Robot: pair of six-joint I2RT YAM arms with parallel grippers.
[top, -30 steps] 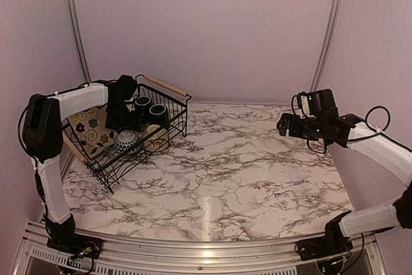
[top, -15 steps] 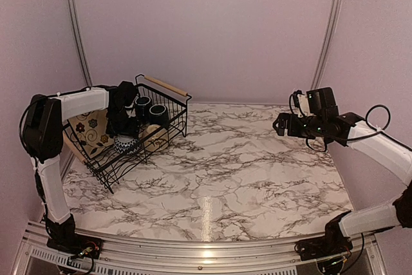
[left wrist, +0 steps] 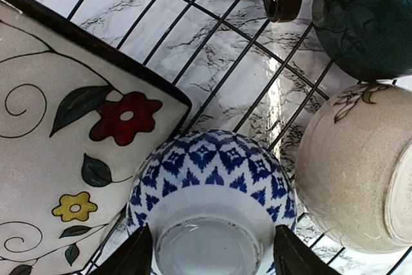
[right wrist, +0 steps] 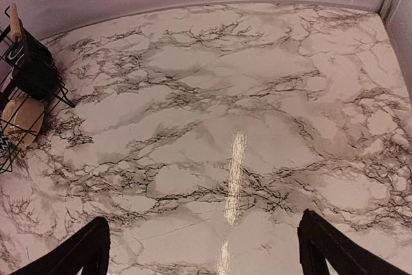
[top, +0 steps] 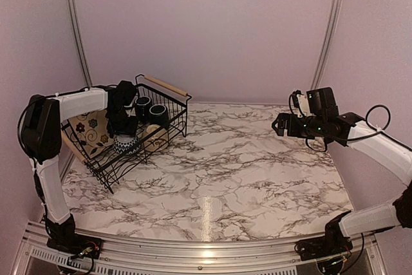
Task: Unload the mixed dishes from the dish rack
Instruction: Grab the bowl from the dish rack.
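The dish rack point(top: 164, 86), a black wire basket, stands at the table's far left. In it lean a square cream flowered plate point(top: 90, 127) point(left wrist: 58, 133), two dark blue-green mugs point(top: 143, 103) point(top: 158, 114) point(left wrist: 367, 17), a beige speckled dish point(left wrist: 354, 172) on its side, and a blue-and-white patterned bowl point(left wrist: 212, 185) turned upside down. My left gripper point(top: 125, 134) point(left wrist: 209, 256) reaches down into the rack, and its fingers point(left wrist: 138, 252) are closing on both sides of that bowl's base, not yet gripping it. My right gripper point(top: 280, 125) point(right wrist: 206, 249) hovers open over bare marble at the right.
The rack's wire floor point(left wrist: 257, 75) shows the marble table point(top: 244, 172) beneath. The rack's near corner and wooden handle point(right wrist: 14, 24) appear at the left edge of the right wrist view. Metal rails point(top: 76, 30) run up the back wall.
My left gripper dropped lower into the rack and its jaws drew in around the patterned bowl. The right gripper edged slightly left.
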